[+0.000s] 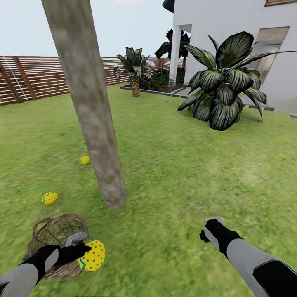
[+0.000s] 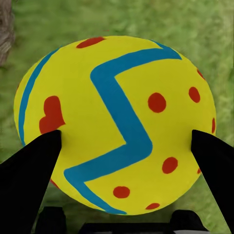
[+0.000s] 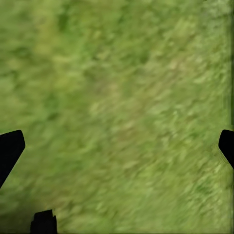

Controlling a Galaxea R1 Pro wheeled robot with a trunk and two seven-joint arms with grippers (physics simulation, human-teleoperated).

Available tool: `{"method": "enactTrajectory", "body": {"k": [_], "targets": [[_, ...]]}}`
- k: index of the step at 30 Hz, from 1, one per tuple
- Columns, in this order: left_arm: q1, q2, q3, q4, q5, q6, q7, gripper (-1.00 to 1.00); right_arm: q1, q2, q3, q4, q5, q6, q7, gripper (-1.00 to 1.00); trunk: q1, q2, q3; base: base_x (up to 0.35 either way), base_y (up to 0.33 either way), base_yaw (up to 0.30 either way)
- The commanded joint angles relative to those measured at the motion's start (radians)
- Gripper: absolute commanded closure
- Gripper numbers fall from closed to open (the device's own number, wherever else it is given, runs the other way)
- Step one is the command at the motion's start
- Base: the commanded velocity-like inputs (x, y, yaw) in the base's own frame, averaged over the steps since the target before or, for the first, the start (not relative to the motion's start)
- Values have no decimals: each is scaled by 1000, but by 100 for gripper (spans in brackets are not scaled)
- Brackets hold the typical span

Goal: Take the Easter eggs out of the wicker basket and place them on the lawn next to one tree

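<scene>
Lawn (image 1: 185, 173): short green grass, slightly mottled, covering the whole ground of the garden from the near edge out to the fence and house.
House (image 1: 231, 24): white walls at the far right, with a white pillar and a pale window opening.
Fence (image 1: 37, 76): brown horizontal wooden slats along the far left and rear edge of the lawn.
Tree (image 1: 88, 103): thick, straight, grey-brown mottled trunk, leaning slightly in the head view, rooted in the lawn left of centre; its top runs out of frame.
Broad-leaved plant (image 1: 225, 86): large dark green striped leaves in a rosette, on the lawn in front of the house.
Small palm (image 1: 135, 70): short ringed trunk with dark fronds, at the rear border bed.
Wicker basket (image 1: 51, 235): brown open-weave, bucket-shaped, lying tilted on the lawn near the trunk base, partly behind the left arm.
Left gripper (image 1: 84, 249): black fingers closed on a held Easter egg (image 1: 93, 255); the left wrist view shows a finger (image 2: 29, 161) pressed on each side of the egg, above grass just beside the basket.
Held Easter egg, surface: smooth, yellow, red dots, blue zigzag band.
Right gripper (image 3: 117, 146): fingers spread wide over bare grass, holding nothing, well right of the tree.
Second Easter egg (image 1: 50, 198): yellow with red dots, on the lawn beyond the basket, left of the trunk.
Third Easter egg (image 1: 84, 160): yellow, red-dotted, on the lawn well behind the trunk's base, left of the trunk in the head view.
</scene>
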Motion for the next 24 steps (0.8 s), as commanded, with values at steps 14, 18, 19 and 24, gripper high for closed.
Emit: {"method": "enactTrajectory", "body": {"k": [14, 18, 19, 24], "targets": [[0, -1, 9, -2, -1, 8, 8, 100, 0, -2, 8, 2, -11, 5, -6, -100, -54, 98, 40, 0, -325, 278], [0, -1, 8, -1, -1, 9, 8, 100, 0, -2, 11, 2, -11, 5, -6, -100, -69, 126, 52, 0, -325, 294], [0, -1, 8, -1, -1, 9, 8, 100, 0, -2, 12, 2, -11, 5, -6, -100, -73, 133, 55, 0, -325, 294], [0, -1, 8, -1, -1, 9, 7, 100, 0, -2, 15, 2, -11, 5, -7, -100, -92, 168, 71, 0, -325, 294]]}}
